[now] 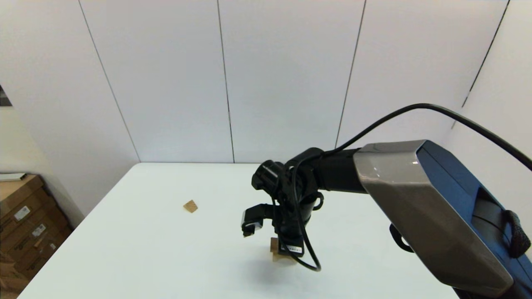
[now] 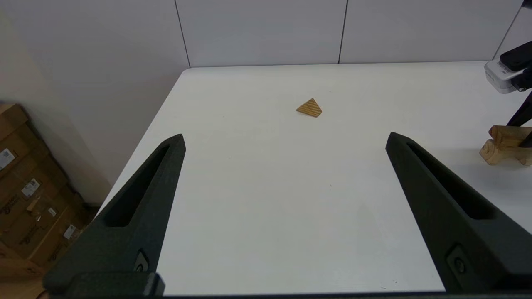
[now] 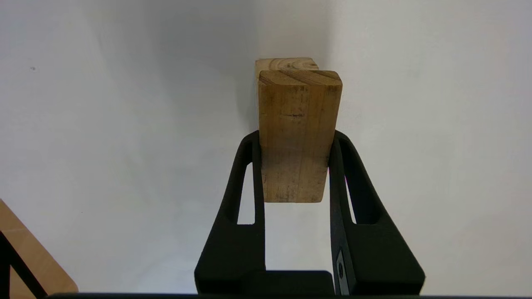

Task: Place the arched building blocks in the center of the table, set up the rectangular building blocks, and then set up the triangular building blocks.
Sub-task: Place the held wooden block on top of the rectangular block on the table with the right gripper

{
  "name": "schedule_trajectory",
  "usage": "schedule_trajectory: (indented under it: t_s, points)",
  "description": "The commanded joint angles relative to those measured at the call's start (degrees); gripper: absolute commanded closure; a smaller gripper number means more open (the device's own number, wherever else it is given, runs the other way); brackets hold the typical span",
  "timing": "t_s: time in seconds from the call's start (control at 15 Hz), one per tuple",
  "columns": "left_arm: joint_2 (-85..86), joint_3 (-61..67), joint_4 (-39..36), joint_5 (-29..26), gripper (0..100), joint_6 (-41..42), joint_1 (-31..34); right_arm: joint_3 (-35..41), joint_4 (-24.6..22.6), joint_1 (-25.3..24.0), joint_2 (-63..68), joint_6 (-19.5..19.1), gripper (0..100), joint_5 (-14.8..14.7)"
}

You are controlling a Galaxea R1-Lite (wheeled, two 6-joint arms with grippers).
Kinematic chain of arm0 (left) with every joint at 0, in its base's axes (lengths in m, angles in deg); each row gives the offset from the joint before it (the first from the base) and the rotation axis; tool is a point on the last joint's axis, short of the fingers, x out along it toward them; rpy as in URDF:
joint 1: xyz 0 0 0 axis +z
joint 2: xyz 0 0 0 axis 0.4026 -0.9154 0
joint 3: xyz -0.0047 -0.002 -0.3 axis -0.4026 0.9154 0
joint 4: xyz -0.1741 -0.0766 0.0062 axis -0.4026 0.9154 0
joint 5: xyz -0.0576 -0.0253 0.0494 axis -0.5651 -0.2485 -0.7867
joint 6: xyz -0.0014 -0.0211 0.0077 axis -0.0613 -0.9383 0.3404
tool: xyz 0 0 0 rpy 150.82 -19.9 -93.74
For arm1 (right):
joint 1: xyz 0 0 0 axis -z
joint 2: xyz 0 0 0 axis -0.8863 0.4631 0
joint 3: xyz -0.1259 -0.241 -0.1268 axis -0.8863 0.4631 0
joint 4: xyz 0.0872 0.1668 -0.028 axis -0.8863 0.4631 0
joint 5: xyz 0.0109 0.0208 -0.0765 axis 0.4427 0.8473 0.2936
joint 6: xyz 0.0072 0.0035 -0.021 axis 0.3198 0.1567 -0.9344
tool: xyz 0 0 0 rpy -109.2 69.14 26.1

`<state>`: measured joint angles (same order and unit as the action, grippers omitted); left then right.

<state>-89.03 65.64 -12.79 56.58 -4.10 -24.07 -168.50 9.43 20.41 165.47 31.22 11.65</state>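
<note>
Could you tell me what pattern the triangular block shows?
The triangular block shows tan-and-brown striped grain, clearest in left wrist view.

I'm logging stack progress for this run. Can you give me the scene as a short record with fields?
right gripper: shut on the rectangular block, over the middle of the table
rectangular block: held on or just above the arched block; contact cannot be told
arched block: on the table, cut-out facing down
triangular block: alone on the table, on the robot's left side, untouched
left gripper: open, empty, pointed toward the triangular block
</note>
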Motion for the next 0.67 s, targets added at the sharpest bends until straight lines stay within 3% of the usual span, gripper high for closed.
schedule_trajectory:
  t_s: [0.07, 0.67]
  points:
    - [-0.1, 0.0, 0.1, 0.0, 0, 0.0, 0.1, 0.1, 0.6, 0.0, 0.3, -0.3, 100, 0.1]
    - [0.0, 0.0, 0.0, 0.0, 0, 0.0, 0.0, 0.1, 0.6, 0.5, 0.5, -0.1, 100, 0.1]
